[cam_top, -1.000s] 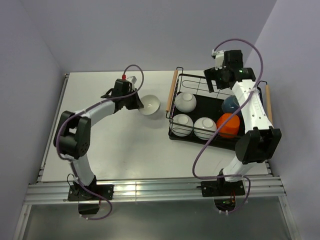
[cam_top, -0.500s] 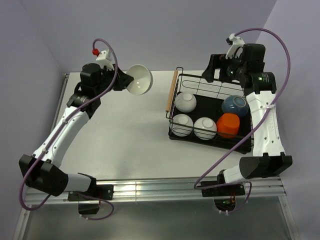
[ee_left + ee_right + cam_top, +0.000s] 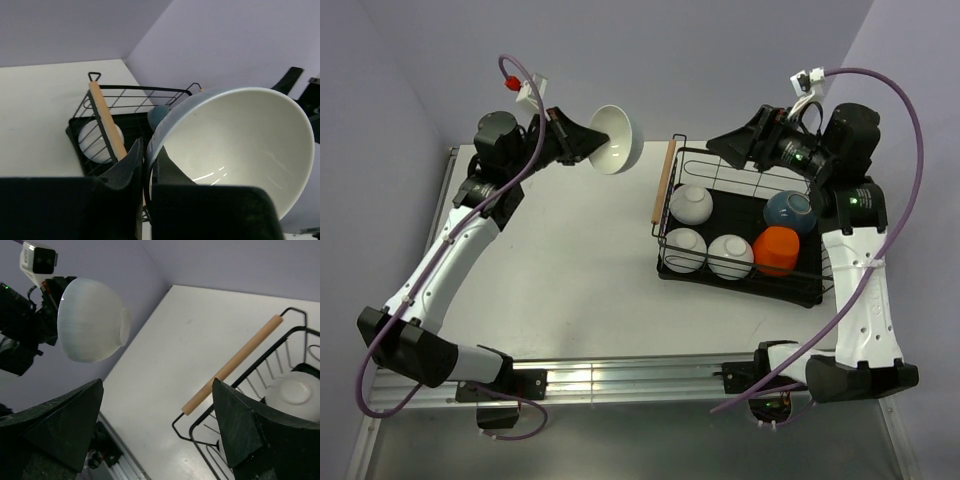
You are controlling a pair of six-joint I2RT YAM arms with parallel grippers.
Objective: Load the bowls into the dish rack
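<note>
A white bowl (image 3: 616, 140) hangs in the air over the far left part of the counter (image 3: 570, 265), well left of the dish rack (image 3: 802, 287). It is tipped steeply on its side. Its hollow faces the left wrist camera and its foot is turned toward the right arm.

The dish rack sits on the right of the counter with its long axis running left to right, and its wooden handle (image 3: 664, 182) lies along its left end. Inside it are three other white bowls (image 3: 691, 203), upside down, one at the far left and two in the near row. An orange bowl (image 3: 777, 250) sits just right of those two, and a dark blue bowl (image 3: 789, 211) lies behind the orange one.

The left gripper (image 3: 585, 138) pinches the white bowl's rim, with its fingers (image 3: 125, 170) nearly closed, one inside the wall and one outside. The right gripper (image 3: 157, 390) hovers above the rack's far left corner. Its fingers (image 3: 55, 430) are spread wide and hold nothing.
</note>
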